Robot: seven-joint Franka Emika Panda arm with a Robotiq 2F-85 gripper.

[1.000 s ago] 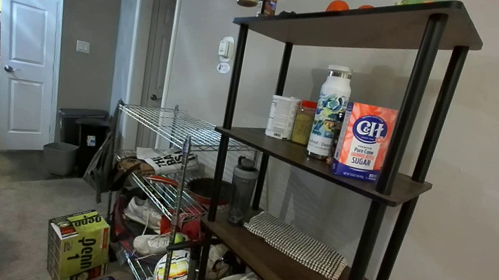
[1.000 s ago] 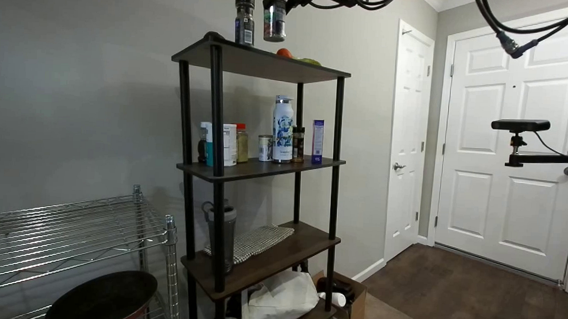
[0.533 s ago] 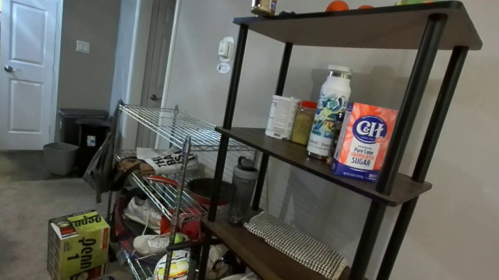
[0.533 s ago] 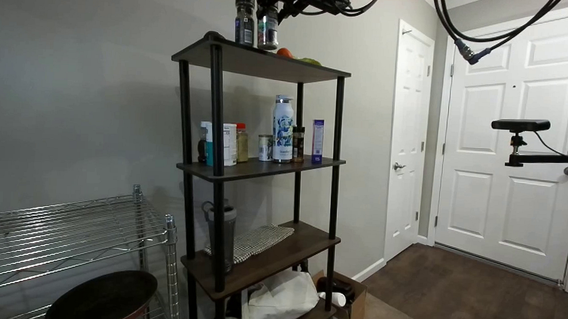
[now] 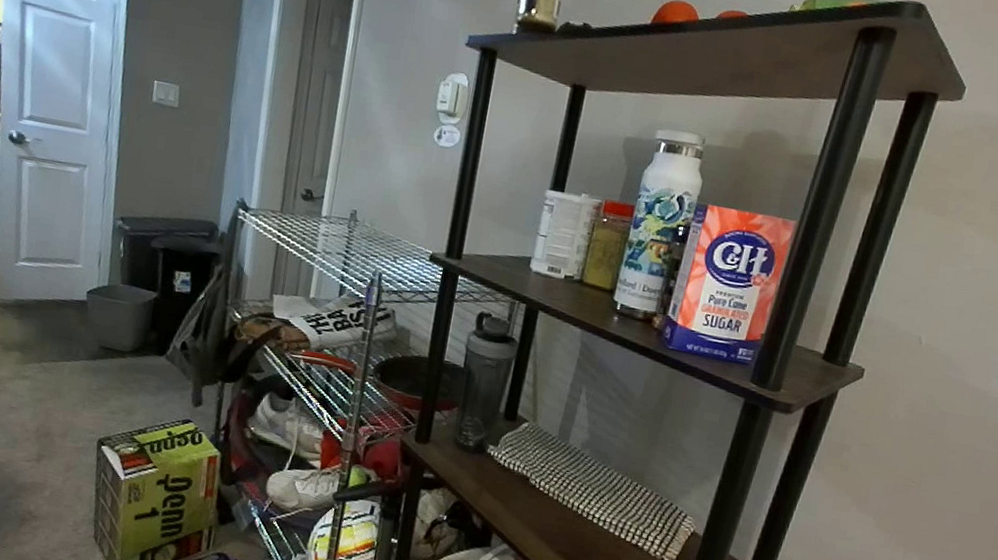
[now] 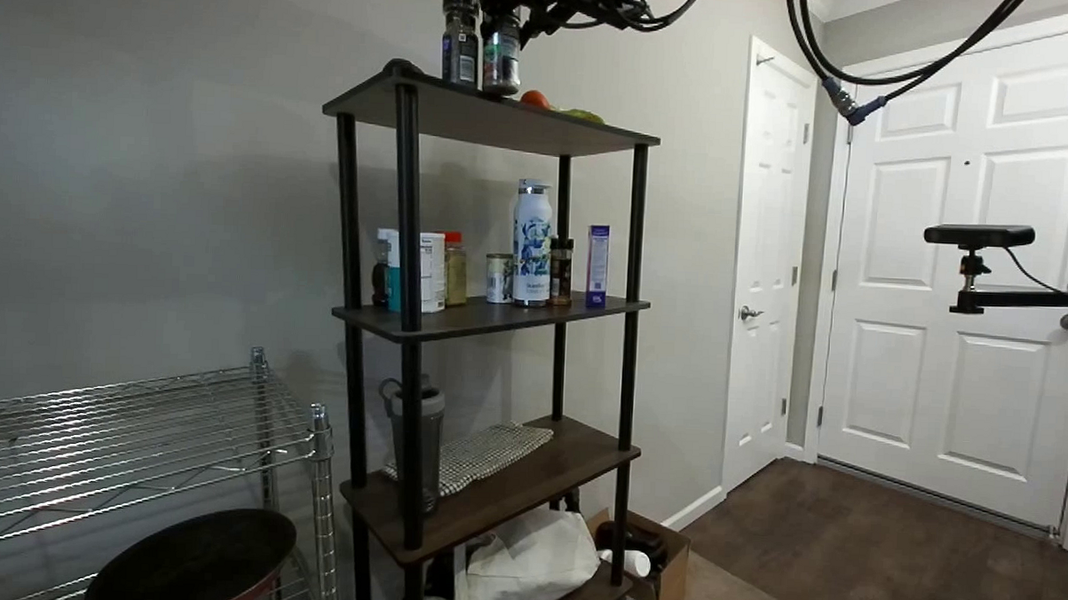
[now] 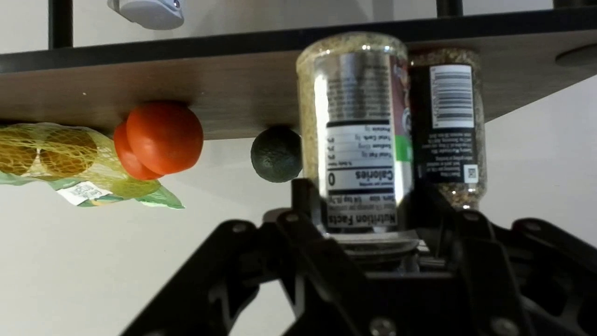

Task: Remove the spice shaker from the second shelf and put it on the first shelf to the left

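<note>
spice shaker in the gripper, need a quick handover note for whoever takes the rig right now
Gripper: fingers shut on the spice shaker, roughly upright.
Where: toward the left end of the first shelf in both exterior views, close to a dark-labelled shaker; whether its base touches down, I cannot tell.
Done: spice shaker off the second shelf, up at the first.
Left to do: probably settle its base, open the fingers, back off without nudging the dark-labelled shaker.

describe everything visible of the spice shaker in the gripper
The spice shaker is a clear cylinder, apparently glass or plastic, of pale speckled seasoning; its label shows Nutrition Facts and a green patch. Roughly upright, it's clamped near its top by the gripper at the edge of the first shelf, beside a dark-labelled shaker. Whether it touches either is unclear.
</note>
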